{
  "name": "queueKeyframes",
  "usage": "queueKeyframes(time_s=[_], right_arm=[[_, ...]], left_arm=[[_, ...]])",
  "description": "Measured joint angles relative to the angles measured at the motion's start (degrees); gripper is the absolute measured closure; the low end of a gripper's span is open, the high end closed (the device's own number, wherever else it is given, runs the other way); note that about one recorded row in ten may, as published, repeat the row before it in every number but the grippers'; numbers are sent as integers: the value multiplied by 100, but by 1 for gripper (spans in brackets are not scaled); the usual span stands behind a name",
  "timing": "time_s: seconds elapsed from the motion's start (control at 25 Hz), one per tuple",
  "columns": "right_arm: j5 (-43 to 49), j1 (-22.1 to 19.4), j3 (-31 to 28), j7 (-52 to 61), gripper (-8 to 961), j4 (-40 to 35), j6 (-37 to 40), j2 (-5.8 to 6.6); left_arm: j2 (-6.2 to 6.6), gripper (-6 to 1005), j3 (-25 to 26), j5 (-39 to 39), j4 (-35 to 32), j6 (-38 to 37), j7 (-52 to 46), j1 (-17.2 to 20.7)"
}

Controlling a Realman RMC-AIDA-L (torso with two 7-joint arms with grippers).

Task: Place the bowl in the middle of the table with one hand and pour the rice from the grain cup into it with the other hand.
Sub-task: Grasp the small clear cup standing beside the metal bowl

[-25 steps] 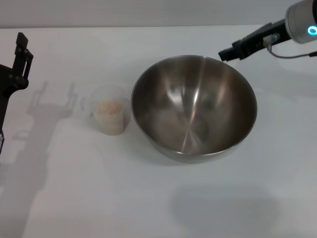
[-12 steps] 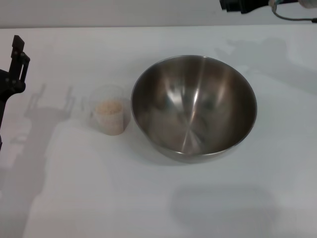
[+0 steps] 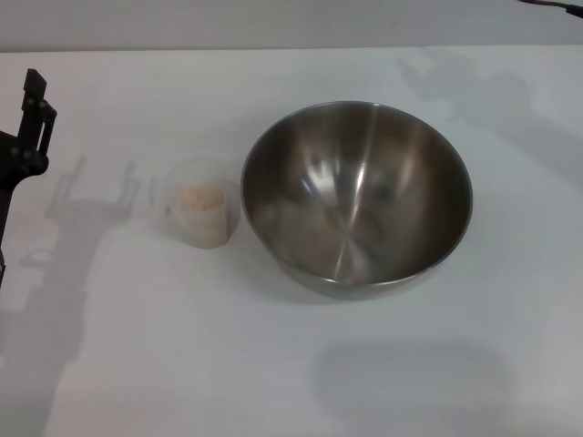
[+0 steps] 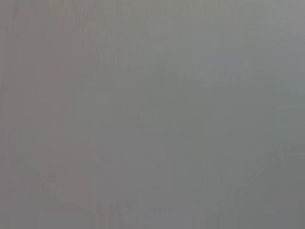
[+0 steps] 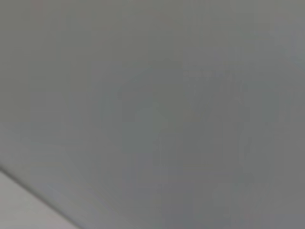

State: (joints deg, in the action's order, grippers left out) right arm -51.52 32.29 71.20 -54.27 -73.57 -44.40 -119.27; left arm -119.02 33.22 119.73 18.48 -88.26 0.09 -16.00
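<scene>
Bowl [image 3: 357, 196] sits mid-table, grain cup [image 3: 201, 214] at its 9 — I'd bring left gripper [image 3: 29, 127] in low on the handle; can't tell how far it's open, holds nothing. Right gripper's out of view.

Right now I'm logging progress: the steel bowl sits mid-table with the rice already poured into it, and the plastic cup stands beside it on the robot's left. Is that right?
Not quite. The head view shows the bowl empty; the rice is in the grain cup. The rest holds: the bowl sits mid-table and the cup stands beside it on the robot's left. The left gripper is at the left edge, off the cup.
</scene>
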Motion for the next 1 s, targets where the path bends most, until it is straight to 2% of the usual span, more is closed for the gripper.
queueKeyframes(time_s=[0.16,0.4,0.6,0.84,1.0], right_arm=[[190,-311,927,-202,519,-7,1520,-3],[319,-903,2613,-604,520,162,4593,-9],[286,-1000,3536,-359,520,827,6770,-9],[295,-877,4436,1464,520,2137,9507,-4],[378,-748,4740,3863,520,3574,11117,2]], left_arm=[[1,335,-1,17,13,-7,0,-7],[-6,334,-8,21,32,13,0,-9],[-8,334,-70,25,58,35,0,-5],[-8,333,-135,25,59,50,0,-18],[-8,333,-184,25,60,55,0,25]])
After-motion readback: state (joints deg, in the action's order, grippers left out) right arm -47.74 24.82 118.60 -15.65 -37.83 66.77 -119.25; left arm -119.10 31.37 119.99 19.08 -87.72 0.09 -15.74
